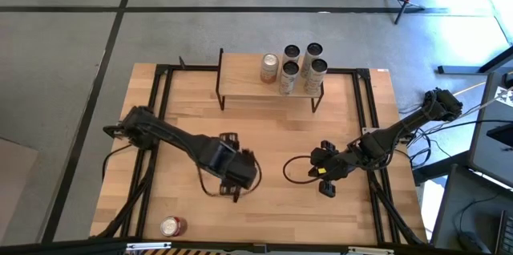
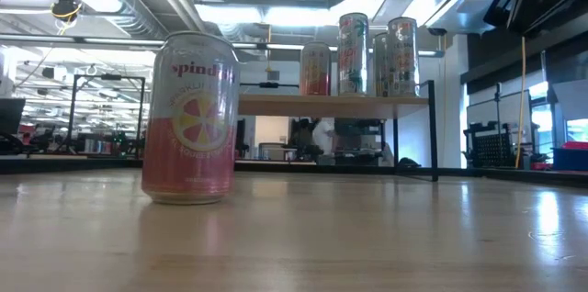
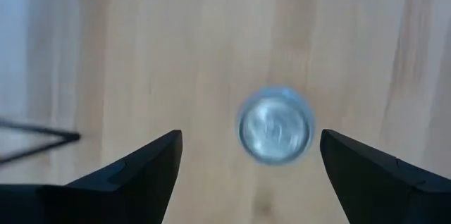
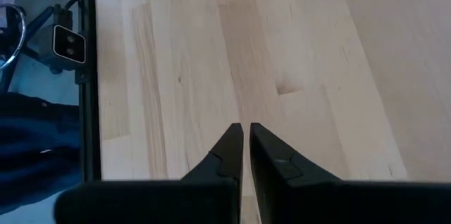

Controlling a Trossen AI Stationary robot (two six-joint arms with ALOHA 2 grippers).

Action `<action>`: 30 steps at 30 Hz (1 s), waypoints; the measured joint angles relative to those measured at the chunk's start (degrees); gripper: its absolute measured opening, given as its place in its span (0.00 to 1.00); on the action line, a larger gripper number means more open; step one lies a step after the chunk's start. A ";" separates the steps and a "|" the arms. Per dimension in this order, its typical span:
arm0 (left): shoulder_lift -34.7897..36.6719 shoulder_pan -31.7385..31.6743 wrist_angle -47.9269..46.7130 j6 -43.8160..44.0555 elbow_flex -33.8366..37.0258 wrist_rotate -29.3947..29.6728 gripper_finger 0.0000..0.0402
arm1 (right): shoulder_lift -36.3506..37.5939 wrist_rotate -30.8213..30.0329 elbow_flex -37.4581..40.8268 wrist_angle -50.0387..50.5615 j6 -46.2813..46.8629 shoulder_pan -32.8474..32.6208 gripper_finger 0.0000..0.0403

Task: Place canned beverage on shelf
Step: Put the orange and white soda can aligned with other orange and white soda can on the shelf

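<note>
A: Nearest the front edge?
B: One pink Spindrift can, upright on the tabletop at the near left corner, apart from both arms. Same can large in the low view, pink below, white above.

A: And the left gripper?
B: Farther in, over the middle of the table, left of centre. Fingers spread wide, holding nothing. Silver can top visible between them in the left wrist view, well below, not touched.

A: Right gripper?
B: About level with the left one, right of centre, well above bare wood. Fingers pressed together with only a thin slit between, gripping nothing.

A: Farther back?
B: The shelf, a light wooden board on thin black legs, at the far edge of the table. Five cans standing upright on its right half, clustered close together. Left half of the board bare. From the low view, shelf with cans on top, well beyond the pink can.
</note>
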State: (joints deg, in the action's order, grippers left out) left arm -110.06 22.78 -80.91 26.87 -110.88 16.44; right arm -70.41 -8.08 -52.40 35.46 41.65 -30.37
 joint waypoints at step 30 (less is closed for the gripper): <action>2.59 3.03 1.84 40.17 3.98 5.82 0.80 | -0.02 -0.35 0.00 -2.51 0.04 0.00 0.04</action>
State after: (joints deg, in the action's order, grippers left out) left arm -107.47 25.81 -79.07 67.03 -106.90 22.27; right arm -70.43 -8.43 -52.40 32.95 41.69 -30.37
